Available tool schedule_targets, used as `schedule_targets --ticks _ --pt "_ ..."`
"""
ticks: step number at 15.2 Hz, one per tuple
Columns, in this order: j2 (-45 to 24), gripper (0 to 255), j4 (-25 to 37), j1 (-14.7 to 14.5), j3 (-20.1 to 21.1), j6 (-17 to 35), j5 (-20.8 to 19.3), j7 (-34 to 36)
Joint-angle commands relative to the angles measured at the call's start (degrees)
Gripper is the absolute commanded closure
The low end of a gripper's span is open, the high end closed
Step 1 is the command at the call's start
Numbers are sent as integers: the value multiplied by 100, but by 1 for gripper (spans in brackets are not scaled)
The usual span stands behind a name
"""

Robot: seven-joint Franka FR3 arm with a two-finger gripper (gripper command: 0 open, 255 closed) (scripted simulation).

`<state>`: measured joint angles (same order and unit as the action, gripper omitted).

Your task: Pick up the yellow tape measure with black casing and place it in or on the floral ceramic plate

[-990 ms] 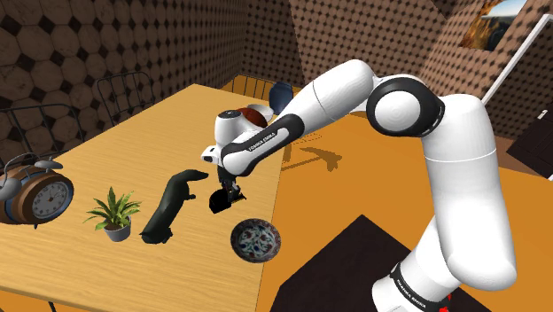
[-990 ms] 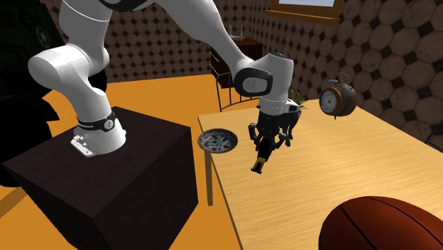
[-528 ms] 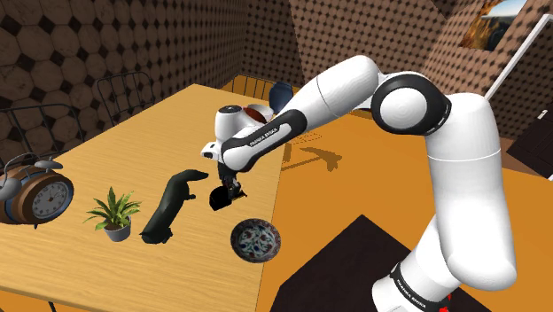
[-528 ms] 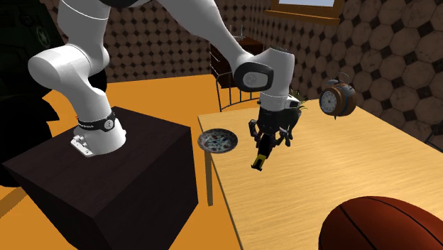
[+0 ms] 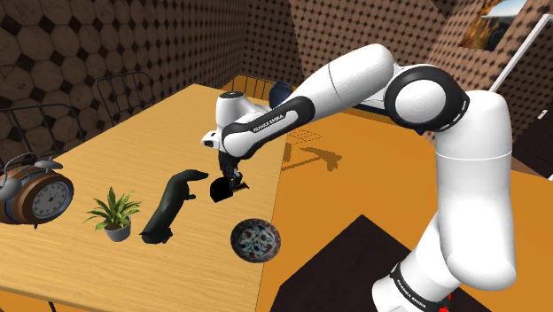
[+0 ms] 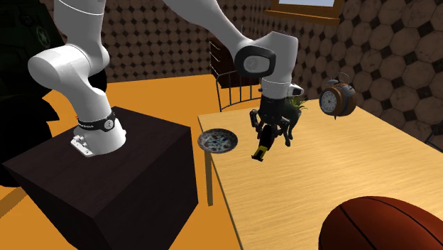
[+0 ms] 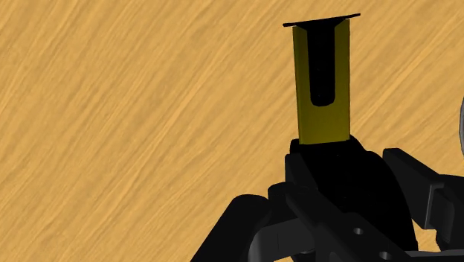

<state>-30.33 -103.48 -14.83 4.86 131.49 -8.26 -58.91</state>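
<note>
My black gripper (image 5: 230,175) (image 6: 270,133) is shut on the tape measure (image 5: 220,189) (image 6: 260,153) and holds it a little above the wooden table (image 5: 133,151). The tape measure has a black casing with a short yellow blade sticking out; in the wrist view the blade (image 7: 321,89) points away from the fingers, over bare wood. The floral plate (image 5: 236,239) (image 6: 206,142) lies at the table's edge nearest the stand, with nothing on it. In the shoulder view it is below and slightly right of the gripper.
A dark animal figure (image 5: 168,206) lies just left of the gripper in the shoulder view, then a small potted plant (image 5: 112,213) and an alarm clock (image 5: 35,191) (image 6: 336,97). A basketball (image 6: 383,224) sits near the second exterior camera. The dark stand (image 6: 106,177) is beside the table.
The gripper has risen with the tape measure in it, lifting it off the table. The arm's upper links have swung upward. The plate and other objects have not moved.
</note>
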Motion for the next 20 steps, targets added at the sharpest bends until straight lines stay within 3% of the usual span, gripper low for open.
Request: schedule_targets --ticks 1,7,20 --pt "91 255 7 4 9 -98 15 -12" --pt "364 255 81 19 36 -442 65 -61" --pt "2732 255 -3197 -365 412 434 269 688"
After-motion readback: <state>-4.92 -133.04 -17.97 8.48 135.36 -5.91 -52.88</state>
